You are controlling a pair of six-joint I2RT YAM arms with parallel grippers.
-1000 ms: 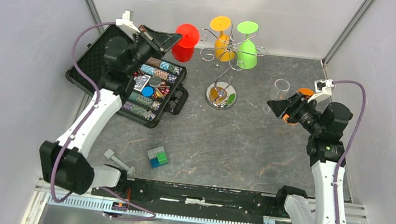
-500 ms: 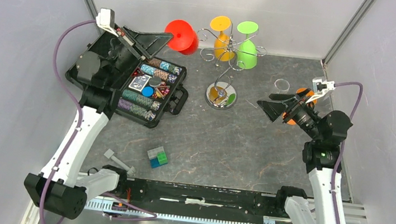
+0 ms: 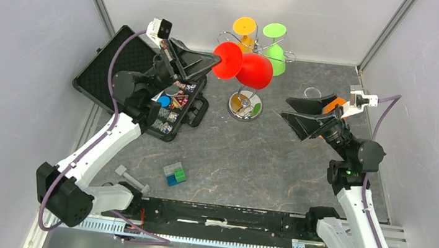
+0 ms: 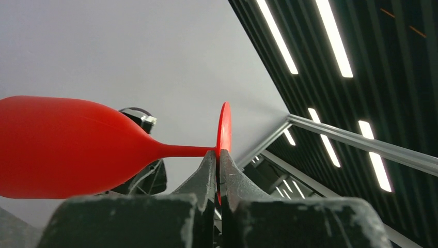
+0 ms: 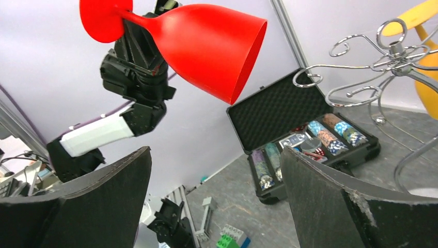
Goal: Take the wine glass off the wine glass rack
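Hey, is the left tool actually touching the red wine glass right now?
Touching. In the left wrist view the left tool is shut on the red wine glass, its fingers pinching the round foot from both sides.

The red glass (image 3: 247, 68), opaque plastic with a round foot, is off the rack (image 3: 244, 107) and lies sideways in the air, its foot rim pinched in the left gripper (image 4: 218, 166). The rack, shiny silver wire with scroll arms and a round mirrored base, stands upright on the table.
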